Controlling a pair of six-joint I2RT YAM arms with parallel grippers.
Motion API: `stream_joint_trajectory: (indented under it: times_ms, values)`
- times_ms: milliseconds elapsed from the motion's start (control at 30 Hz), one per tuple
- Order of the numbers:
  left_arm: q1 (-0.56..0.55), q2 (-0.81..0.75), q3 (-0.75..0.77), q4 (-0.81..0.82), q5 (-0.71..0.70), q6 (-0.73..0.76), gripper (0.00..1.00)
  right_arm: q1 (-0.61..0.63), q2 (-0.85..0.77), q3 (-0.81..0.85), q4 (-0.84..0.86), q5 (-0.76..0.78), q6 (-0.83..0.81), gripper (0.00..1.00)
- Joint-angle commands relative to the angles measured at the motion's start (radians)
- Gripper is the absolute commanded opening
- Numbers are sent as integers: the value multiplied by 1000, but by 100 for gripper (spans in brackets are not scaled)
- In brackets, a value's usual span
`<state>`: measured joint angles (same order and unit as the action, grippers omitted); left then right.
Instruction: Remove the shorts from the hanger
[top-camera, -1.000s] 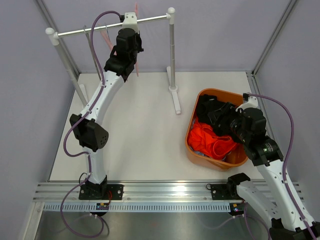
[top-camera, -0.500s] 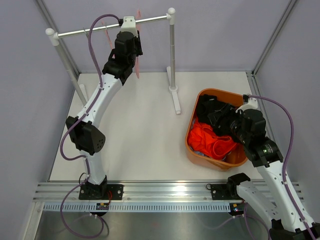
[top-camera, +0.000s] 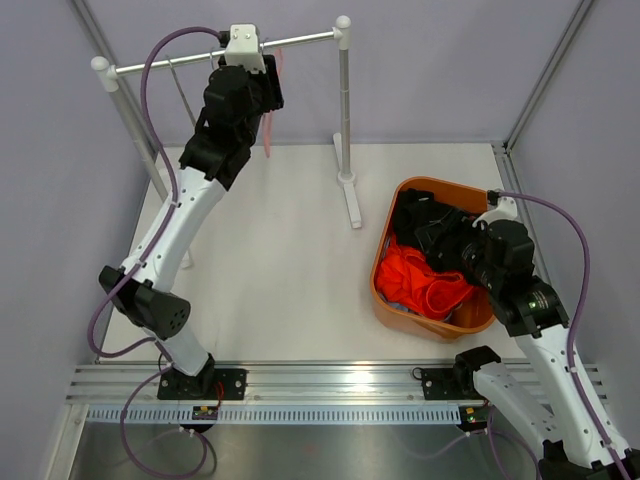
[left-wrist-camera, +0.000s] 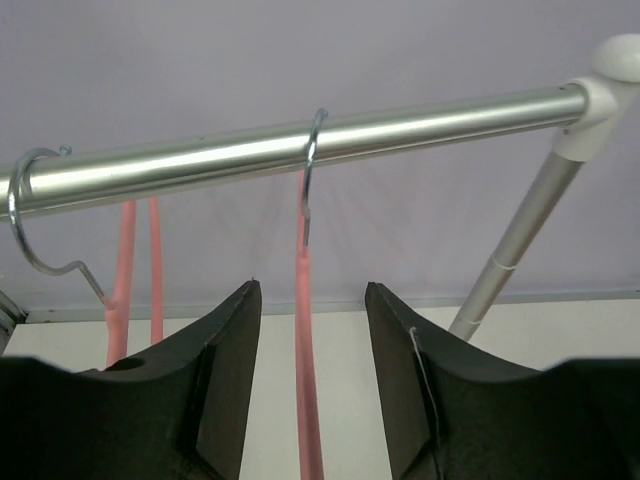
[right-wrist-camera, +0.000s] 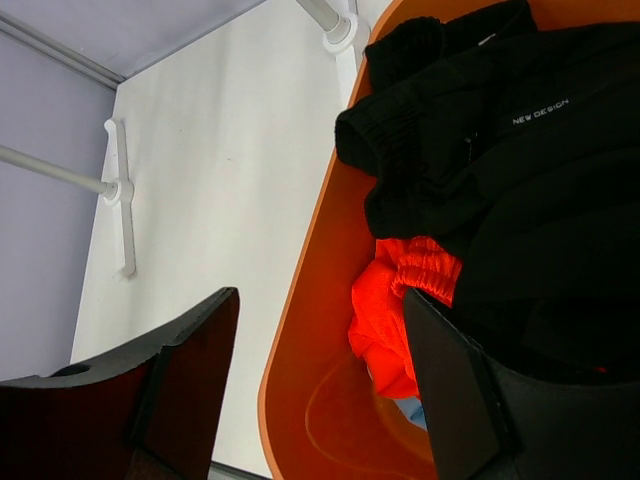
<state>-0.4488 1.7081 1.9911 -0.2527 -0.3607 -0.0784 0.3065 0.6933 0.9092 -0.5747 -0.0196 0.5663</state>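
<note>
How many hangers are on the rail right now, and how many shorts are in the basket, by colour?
Pink hangers on the rail: 2
Grey hangers on the rail: 1
Black shorts in the basket: 1
Orange shorts in the basket: 1
Light blue shorts, only a sliver showing: 1
Total: 6

rail: metal, on white posts | basket: orange, right of rail | table: white
</note>
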Motion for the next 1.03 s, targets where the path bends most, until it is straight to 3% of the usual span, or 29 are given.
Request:
stream_joint_trajectory:
  times_ms: [0,167,333,667,700,767,1000]
  values:
    - [-40,-96,-34,26,-41,35,52,6,2,66,3,0,-49,77]
    - [-131,-240,-110,3,-95,51,56,5,20,122,-5,12,-82,100]
    - [-211,-349,-153,-127,-86,-18,63,5,38,146,22,9,-89,99]
    - [-315,-656,-575,-290,-28,-162,80,6,104,155,99,-45,-94,100]
    - [-323,-675,-598,-301,-37,-165,89,6,109,155,105,-45,-95,99]
    - [-330,-744,-670,-310,-38,-169,98,6,120,154,111,-45,-103,99]
    - [-330,-877,-796,-335,-38,-159,99,5,106,117,176,12,-99,99]
